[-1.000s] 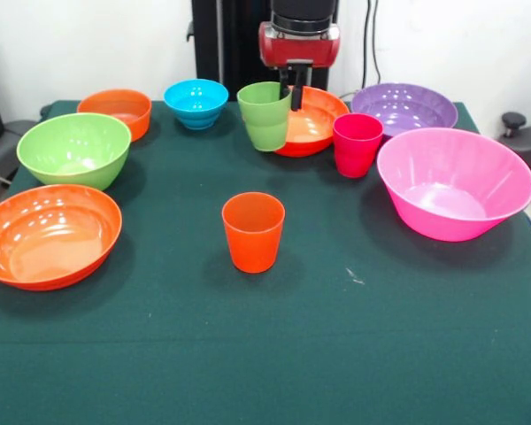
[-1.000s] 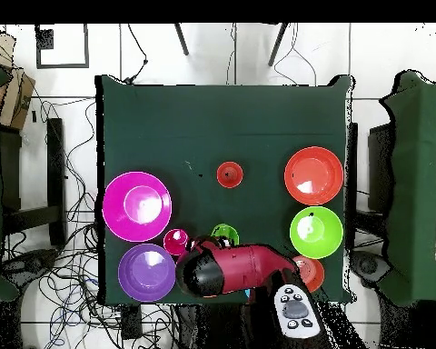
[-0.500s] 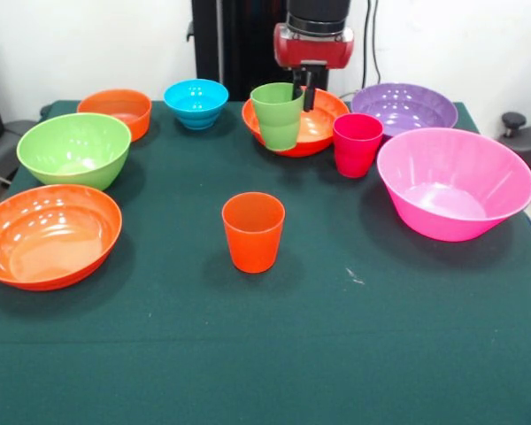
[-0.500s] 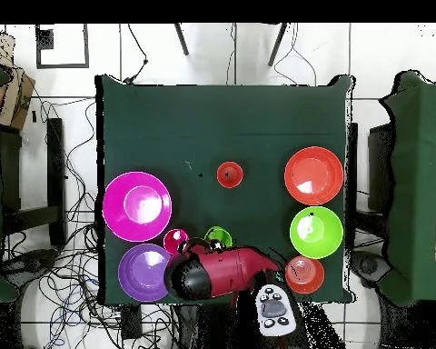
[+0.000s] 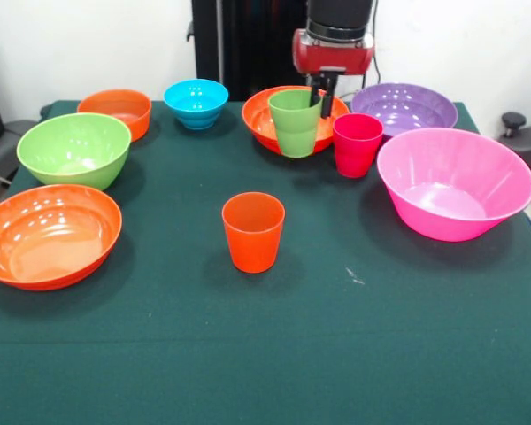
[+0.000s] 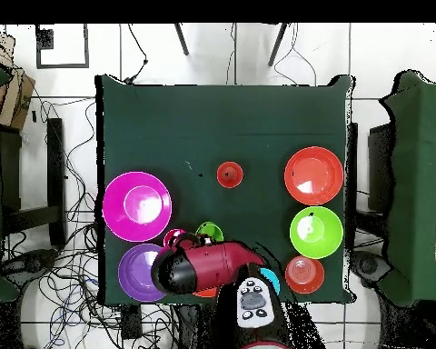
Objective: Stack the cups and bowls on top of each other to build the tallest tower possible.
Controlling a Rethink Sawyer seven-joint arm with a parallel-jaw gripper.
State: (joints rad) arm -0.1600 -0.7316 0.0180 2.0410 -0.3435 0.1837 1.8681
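Dark green table [image 5: 407,354], tangled cables [image 6: 76,227] on the tiled floor [image 6: 240,45] around it

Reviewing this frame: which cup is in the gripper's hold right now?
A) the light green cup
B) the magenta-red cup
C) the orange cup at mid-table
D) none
A: the gripper pinches the rim of the light green cup, held in front of the wide orange bowl, while the orange cup and the magenta-red cup stand free on the table.

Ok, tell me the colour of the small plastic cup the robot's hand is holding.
Light green; the ridged plastic tumbler in the hand shows best in the front view.
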